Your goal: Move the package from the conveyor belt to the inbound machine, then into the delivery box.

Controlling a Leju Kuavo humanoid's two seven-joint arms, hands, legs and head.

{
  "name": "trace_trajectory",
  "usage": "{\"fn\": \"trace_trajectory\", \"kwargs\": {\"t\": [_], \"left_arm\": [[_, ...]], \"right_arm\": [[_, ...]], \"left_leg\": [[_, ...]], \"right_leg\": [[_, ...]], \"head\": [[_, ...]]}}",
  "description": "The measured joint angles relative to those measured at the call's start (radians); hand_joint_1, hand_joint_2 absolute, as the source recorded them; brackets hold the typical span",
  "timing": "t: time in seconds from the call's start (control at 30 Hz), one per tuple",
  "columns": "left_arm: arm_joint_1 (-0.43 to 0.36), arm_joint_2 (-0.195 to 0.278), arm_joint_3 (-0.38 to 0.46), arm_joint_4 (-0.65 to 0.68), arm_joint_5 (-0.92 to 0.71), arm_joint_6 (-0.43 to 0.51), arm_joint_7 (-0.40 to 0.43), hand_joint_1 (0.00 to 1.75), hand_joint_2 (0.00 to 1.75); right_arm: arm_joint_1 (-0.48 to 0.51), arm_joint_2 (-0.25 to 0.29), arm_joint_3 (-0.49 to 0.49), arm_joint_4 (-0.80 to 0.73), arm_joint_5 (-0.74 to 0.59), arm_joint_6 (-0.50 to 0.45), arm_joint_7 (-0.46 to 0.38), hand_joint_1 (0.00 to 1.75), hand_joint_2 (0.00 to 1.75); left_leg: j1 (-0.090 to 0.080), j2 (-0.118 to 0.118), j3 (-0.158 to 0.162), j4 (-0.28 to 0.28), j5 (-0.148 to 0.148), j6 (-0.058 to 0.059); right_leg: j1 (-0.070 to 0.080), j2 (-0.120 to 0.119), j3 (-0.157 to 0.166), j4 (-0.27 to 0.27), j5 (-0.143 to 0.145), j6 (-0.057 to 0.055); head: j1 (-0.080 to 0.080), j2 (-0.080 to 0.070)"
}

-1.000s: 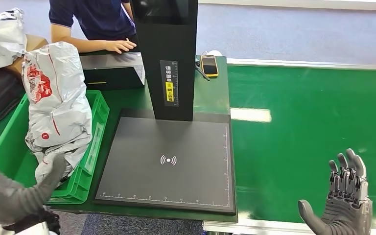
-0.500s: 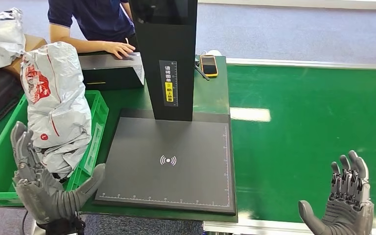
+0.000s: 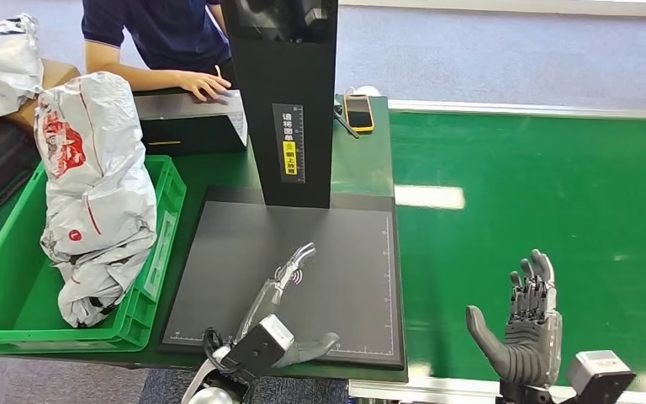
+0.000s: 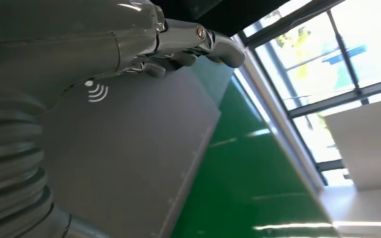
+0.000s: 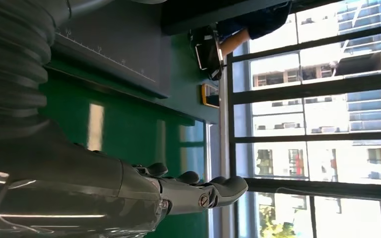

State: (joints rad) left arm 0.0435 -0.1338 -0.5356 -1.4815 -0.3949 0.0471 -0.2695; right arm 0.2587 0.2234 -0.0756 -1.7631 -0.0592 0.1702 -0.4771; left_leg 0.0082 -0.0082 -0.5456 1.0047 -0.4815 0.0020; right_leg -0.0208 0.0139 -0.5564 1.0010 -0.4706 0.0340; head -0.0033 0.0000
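Resting: grey package lies in the green bin, leaning on its right wall, clear of both hands.
Left robot hand: flat over the black scanner pad, fingers stretched toward the wifi mark, holding nothing.
Right robot hand: raised over the green belt, fingers apart, holding nothing.
Desk: yellow phone beside the scanner post.
Person: hand on a laptop behind the bin.
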Motion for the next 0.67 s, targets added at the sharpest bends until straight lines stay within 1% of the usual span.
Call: {"fn": "trace_trajectory", "kwargs": {"t": [0.13, 0.3, 0.4, 0.67], "left_arm": [[-0.004, 0.001, 0.0, 0.028, -0.008, -0.026, 0.0, 0.0, 1.75], [-0.014, -0.002, 0.005, 0.076, 0.027, -0.042, -0.054, 0.0, 1.75], [-0.017, -0.007, 0.011, 0.098, 0.033, -0.04, -0.07, 0.0, 1.75], [-0.026, -0.017, 0.022, 0.117, 0.03, -0.02, -0.049, 0.0, 1.75]], "right_arm": [[-0.029, 0.016, 0.0, 0.073, -0.006, -0.009, -0.013, 0.0, 1.75], [-0.024, 0.021, -0.003, 0.085, 0.01, -0.013, 0.002, 0.0, 1.75], [-0.012, 0.025, -0.011, 0.084, 0.014, -0.005, 0.01, 0.0, 1.75], [0.003, 0.029, -0.015, 0.082, 0.023, -0.003, 0.051, 0.0, 1.75]], "left_leg": [[0.001, -0.001, 0.0, -0.001, 0.0, 0.0], [0.001, -0.001, -0.001, -0.001, 0.0, 0.0], [0.001, -0.001, -0.001, -0.001, 0.0, 0.0], [0.001, -0.001, -0.001, -0.001, 0.0, 0.0]], "right_leg": [[0.0, -0.001, -0.001, 0.0, -0.001, -0.001], [0.0, -0.001, -0.001, 0.0, -0.001, -0.001], [0.0, -0.001, -0.001, 0.0, -0.001, -0.001], [0.0, -0.001, -0.001, 0.0, -0.001, -0.001]], "head": [[0.0, 0.0], [0.0, 0.0], [0.0, 0.0], [0.0, 0.0]]}}
